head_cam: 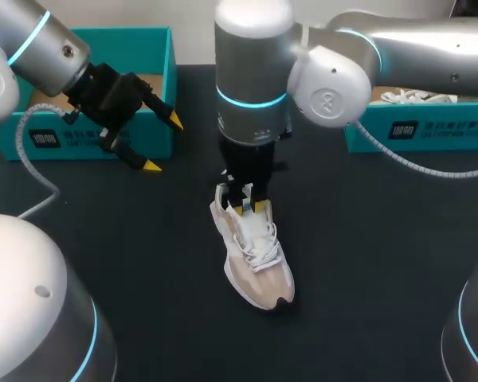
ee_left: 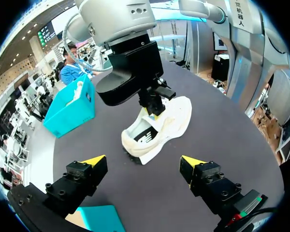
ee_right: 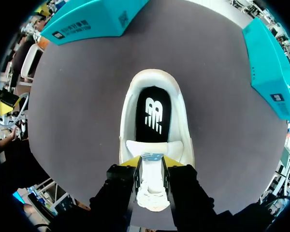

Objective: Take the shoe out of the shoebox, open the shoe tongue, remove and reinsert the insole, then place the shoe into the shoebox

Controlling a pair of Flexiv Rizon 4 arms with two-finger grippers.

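A white and beige shoe [head_cam: 259, 267] lies on the dark table [head_cam: 366, 263], toe toward the front edge. Its black insole [ee_right: 153, 113] shows inside the opening. My right gripper [head_cam: 245, 203] comes straight down over the shoe and is shut on the white tongue [ee_right: 151, 174], one yellow tip on each side. In the left wrist view the same gripper [ee_left: 152, 108] stands over the shoe [ee_left: 169, 121]. My left gripper [head_cam: 163, 143] hangs open and empty to the left of the shoe, in front of the left teal shoebox [head_cam: 155, 79].
A second teal box [head_cam: 430, 131] at the back right holds another white shoe [head_cam: 414, 97]. A white cable [head_cam: 40, 171] loops from my left arm over the table. Bare table lies around the shoe.
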